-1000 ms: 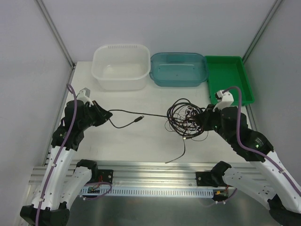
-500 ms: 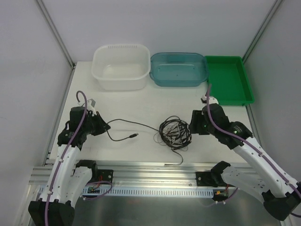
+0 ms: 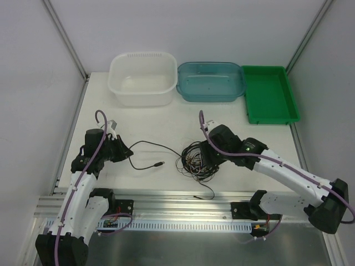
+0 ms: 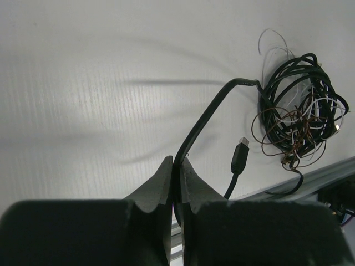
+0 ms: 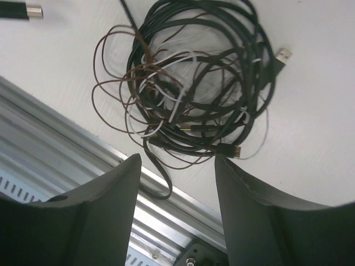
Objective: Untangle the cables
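The cables (image 3: 195,160) lie bunched in one tangle of black, brown and white cords near the table's front edge. One thicker black cable (image 4: 206,117) leads out of the tangle (image 4: 299,119) to my left gripper (image 4: 177,164), which is shut on it. Its free plug (image 4: 239,155) lies loose beside the gripper (image 3: 126,151). My right gripper (image 5: 177,160) hovers open just over the tangle (image 5: 194,94), nothing between its fingers. In the top view it (image 3: 204,157) sits at the tangle's right side. A USB plug (image 5: 283,55) sticks out of the bundle.
A white tub (image 3: 143,77), a blue tub (image 3: 211,81) and a green tray (image 3: 272,94) line the far edge. A metal rail (image 3: 183,202) runs along the front, and one black loop (image 5: 166,185) hangs over it.
My right gripper has opened and let go of the tangle, and its arm swung left. The tangle slid left and bunched tighter. My left gripper drew a little nearer, still holding the black cable.
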`<move>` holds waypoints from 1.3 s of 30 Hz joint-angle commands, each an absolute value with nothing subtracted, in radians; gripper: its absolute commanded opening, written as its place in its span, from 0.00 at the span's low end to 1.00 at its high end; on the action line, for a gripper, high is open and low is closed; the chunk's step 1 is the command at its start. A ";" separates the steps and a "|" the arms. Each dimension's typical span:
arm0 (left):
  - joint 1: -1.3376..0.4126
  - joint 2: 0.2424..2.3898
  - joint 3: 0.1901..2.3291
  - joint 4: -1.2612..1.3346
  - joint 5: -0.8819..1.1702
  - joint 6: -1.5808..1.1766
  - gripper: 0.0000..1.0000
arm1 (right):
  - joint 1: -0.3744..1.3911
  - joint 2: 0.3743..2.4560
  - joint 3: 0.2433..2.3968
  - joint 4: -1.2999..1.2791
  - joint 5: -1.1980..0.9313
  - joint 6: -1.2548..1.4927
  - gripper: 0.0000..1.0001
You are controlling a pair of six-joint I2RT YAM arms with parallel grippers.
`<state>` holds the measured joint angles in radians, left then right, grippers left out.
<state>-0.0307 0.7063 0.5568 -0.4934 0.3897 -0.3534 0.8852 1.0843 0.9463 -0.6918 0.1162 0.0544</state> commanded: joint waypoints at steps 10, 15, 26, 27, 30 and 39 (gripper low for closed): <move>-0.020 0.680 0.558 -0.457 0.400 -0.341 0.00 | 1.045 1.389 1.002 -0.528 0.055 -0.213 0.59; -0.020 0.672 0.557 -0.457 0.394 -0.341 0.00 | 1.045 1.534 1.028 -0.514 0.045 -0.261 0.59; -0.020 0.660 0.557 -0.457 0.380 -0.342 0.00 | 1.045 1.704 1.071 -0.503 0.118 -0.284 0.43; -0.020 0.658 0.557 -0.457 0.376 -0.341 0.00 | 1.043 1.681 1.072 -0.503 0.130 -0.282 0.36; -0.020 0.647 0.557 -0.459 0.348 -0.344 0.00 | 1.032 1.612 1.088 -0.521 0.164 -0.272 0.07; -0.018 0.615 0.564 -0.489 0.219 -0.357 0.00 | 0.824 1.221 1.359 -0.683 0.026 -0.233 0.01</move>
<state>-0.0307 0.6250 0.5568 -0.4904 0.3000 -0.3546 0.8894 1.3865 1.2385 -0.6373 0.0521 -0.2619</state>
